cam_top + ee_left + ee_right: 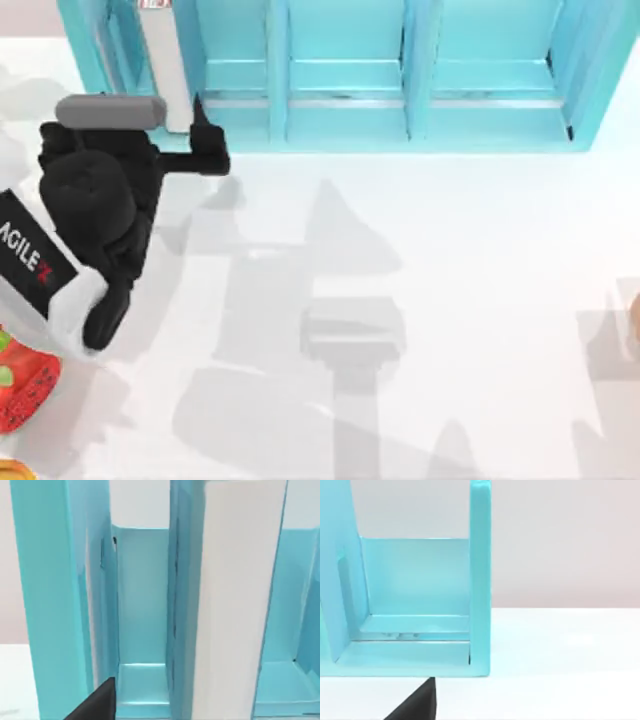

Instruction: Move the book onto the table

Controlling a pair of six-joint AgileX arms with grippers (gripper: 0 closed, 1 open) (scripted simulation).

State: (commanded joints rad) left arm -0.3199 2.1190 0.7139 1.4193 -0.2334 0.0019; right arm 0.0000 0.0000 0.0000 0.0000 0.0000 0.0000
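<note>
Clearly, the left gripper (200, 130) sits at the front edge of the shelf (400, 70), beside the book (165, 70) standing upright in the leftmost compartment; whether it grips cannot be told. "AGILE" is written on its arm. The table (450, 300) is white.

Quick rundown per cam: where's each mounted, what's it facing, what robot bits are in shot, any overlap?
Top view: above the table, looking down; shows the left arm with the left gripper at the shelf front, by the book.
Left wrist view: on the left arm, facing into the shelf at the book's page edges; a dark fingertip shows.
Right wrist view: on the right arm, facing a shelf end compartment and table; a dark fingertip shows.
Shared: the shelf in all three; the book in the top and left wrist views.
</note>
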